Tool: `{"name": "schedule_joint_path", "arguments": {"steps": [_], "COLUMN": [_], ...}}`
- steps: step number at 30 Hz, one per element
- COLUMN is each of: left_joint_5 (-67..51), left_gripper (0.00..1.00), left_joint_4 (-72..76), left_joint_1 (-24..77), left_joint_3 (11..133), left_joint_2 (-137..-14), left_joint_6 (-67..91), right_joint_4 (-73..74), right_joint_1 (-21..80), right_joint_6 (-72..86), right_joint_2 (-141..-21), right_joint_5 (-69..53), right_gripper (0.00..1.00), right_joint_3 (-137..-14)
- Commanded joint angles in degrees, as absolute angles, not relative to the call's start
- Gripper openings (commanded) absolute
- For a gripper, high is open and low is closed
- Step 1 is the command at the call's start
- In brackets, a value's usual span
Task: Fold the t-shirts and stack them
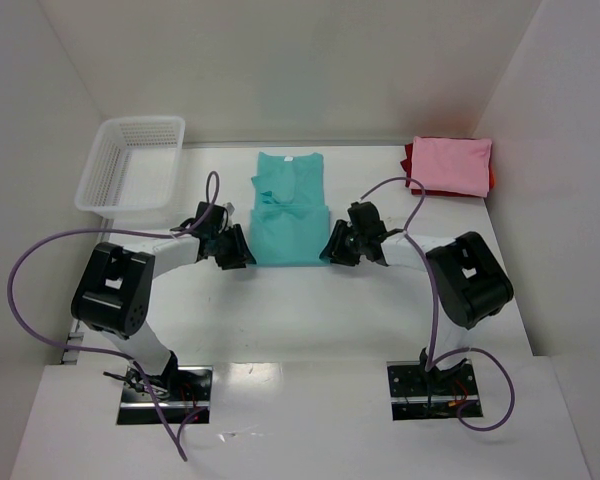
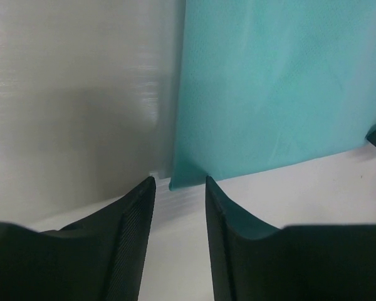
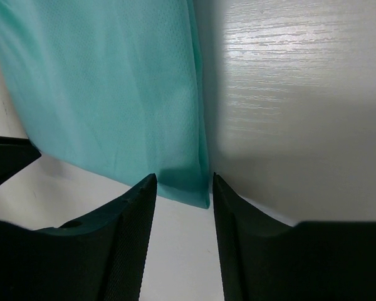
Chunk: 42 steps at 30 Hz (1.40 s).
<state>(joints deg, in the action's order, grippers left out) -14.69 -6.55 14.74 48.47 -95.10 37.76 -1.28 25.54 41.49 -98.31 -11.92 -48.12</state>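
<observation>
The teal-green t-shirt (image 1: 290,215) lies flat mid-table, collar at the far end and sleeves folded inward. My left gripper (image 1: 242,250) is at its near left corner and my right gripper (image 1: 332,248) at its near right corner. In the left wrist view the open left gripper (image 2: 180,180) has the teal shirt's (image 2: 276,94) corner just past its tips. In the right wrist view the open right gripper (image 3: 182,177) has the teal cloth's (image 3: 113,94) corner lying between its tips, not pinched. A folded pink t-shirt (image 1: 450,165) lies on a red one (image 1: 409,160) at the far right.
A white mesh basket (image 1: 130,165) stands at the far left of the table. White walls close in the table at the back and on both sides. Purple cables loop from both arms.
</observation>
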Motion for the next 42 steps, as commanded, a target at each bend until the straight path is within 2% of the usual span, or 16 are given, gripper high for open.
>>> {"name": "schedule_joint_path", "arguments": {"steps": [1, 3, 12, 17, 19, 33, 42], "left_joint_5": [-13.27, -13.27, -13.8, -14.41, -14.41, -13.01, -13.01], "left_gripper": [0.45, 0.45, 0.25, 0.04, 0.0, 0.0, 0.0], "left_joint_4": [-7.82, -7.82, -6.68, -5.98, -6.29, -14.41, -26.19], "left_joint_1": [14.59, 14.59, 14.59, 14.59, 14.59, 17.31, 19.51], "left_joint_3": [47.29, 47.29, 48.34, 48.34, 48.34, 45.88, 45.67], "left_joint_2": [-97.05, -97.21, -98.96, -98.96, -98.96, -85.52, -71.14], "left_joint_6": [37.18, 37.18, 37.18, 36.65, 36.65, 38.79, 40.34], "right_joint_4": [-1.49, -1.49, -1.49, -1.77, -2.02, 2.73, 11.49], "right_joint_1": [25.75, 25.75, 25.75, 25.75, 25.75, 26.99, 29.18], "right_joint_6": [40.61, 40.61, 40.08, 40.08, 40.6, 44.95, 49.83], "right_joint_2": [-100.19, -100.2, -100.72, -100.2, -99.88, -88.8, -71.59], "right_joint_5": [-11.95, -11.95, -11.95, -11.95, -11.95, -11.95, -11.95], "right_gripper": [0.42, 0.38, 0.21, 0.08, 0.0, 0.0, 0.0], "right_joint_3": [-48.25, -48.78, -48.78, -48.78, -48.25, -42.16, -38.76]}}
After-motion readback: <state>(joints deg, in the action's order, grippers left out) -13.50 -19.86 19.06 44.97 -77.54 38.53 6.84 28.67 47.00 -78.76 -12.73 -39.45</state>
